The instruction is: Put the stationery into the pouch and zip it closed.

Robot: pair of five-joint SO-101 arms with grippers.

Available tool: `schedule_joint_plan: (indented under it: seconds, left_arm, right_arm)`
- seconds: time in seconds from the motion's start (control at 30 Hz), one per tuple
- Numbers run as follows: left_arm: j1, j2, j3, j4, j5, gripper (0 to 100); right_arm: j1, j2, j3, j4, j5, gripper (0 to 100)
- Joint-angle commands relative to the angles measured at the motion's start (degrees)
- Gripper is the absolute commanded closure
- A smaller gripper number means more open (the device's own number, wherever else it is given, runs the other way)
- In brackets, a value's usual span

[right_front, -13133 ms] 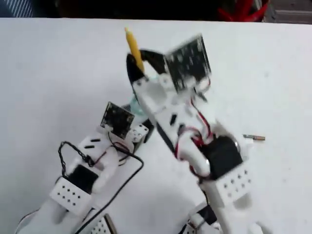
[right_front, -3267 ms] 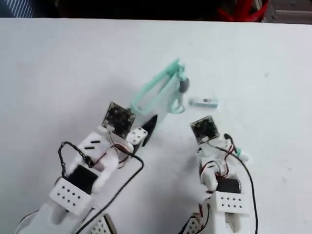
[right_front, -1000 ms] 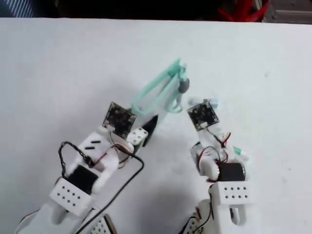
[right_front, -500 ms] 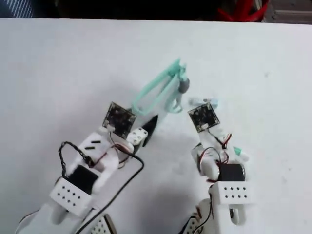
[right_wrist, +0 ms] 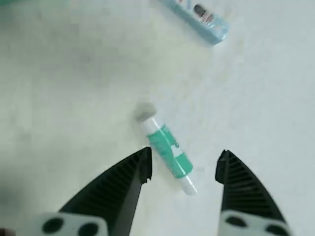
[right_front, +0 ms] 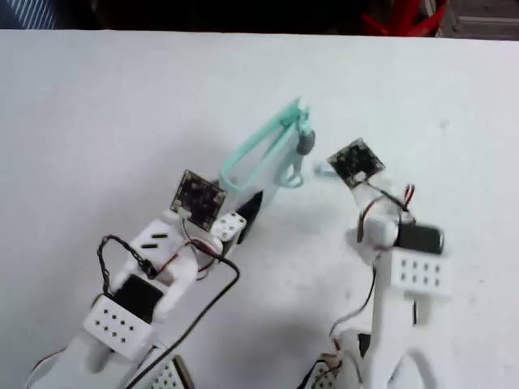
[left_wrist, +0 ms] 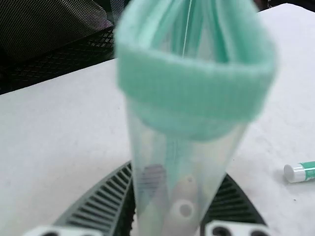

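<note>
White bench runs back to a dark strip of room in the high view. On it the left tool is clamped on the near end of the pouch. The pouch stands propped, its teal-rimmed mouth open and aimed away from that arm. The right arm is bent down just beside the pouch, on its right.

From the left wrist, the left tool grips the clear pouch from both sides. Blurred shapes sit inside, and a green-and-white stick lies on the bench, apart from the pouch.

From the right wrist, the right tool is spread wide and holds nothing, and the stick lies flat between its fingers. The stick's long axis runs aslant through the gap, closer to crosswise to the closing line than along it, so a squeeze looks likely to catch its barrel. A pale blue tube lies farther out. The right arm is plainly the nearer one to the stick, and the pouch mouth lies to that arm's left.
</note>
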Motion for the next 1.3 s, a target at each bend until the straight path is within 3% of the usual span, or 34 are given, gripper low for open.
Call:
schedule_joint_plan:
  seconds: [0.0, 0.1, 0.43, 0.57, 0.67, 0.73, 0.8, 0.87, 1.07, 1.27]
  left_arm:
    - [0.75, -0.48, -0.26, -1.14, 0.18, 82]
    - [0.75, -0.48, -0.26, -1.14, 0.18, 82]
    - [-0.22, -0.48, -0.26, -1.14, 0.18, 82]
    - [-1.1, -0.48, -0.53, -1.14, 0.18, 82]
    - [-1.01, -0.48, -0.53, -1.14, 0.18, 82]
    - [-1.01, -0.48, -0.53, -1.14, 0.18, 82]
    - [-1.01, -0.48, -0.53, -1.14, 0.18, 82]
    - [-1.01, -0.48, -0.53, -1.14, 0.18, 82]
    - [-0.92, -0.57, -0.62, -1.05, 0.79, 79]
    - [-0.75, -0.57, -0.62, -0.79, 3.08, 78]
  right_arm:
    - [5.67, 7.87, -5.89, 2.15, 11.25, 77.9]
    - [7.87, 13.05, -6.42, 1.8, 16.53, 77.6]
    - [6.81, 25.89, -6.24, -7.43, 17.76, 74.5]
    - [7.16, 33.45, -6.33, -12.26, 22.15, 73.2]
    - [7.08, 37.85, -6.51, -14.55, 24.09, 78.2]
    - [7.16, 38.9, -6.51, -16.75, 24.09, 88.2]
    - [7.25, 38.99, -6.33, -18.86, 23.91, 99.8]
    - [7.96, 38.99, -6.51, -19.21, 23.91, 94.4]
    - [9.8, 31.43, -11.52, -11.21, 22.95, 98.1]
    - [7.34, 15.43, -15.47, -7.78, 10.99, 98.1]
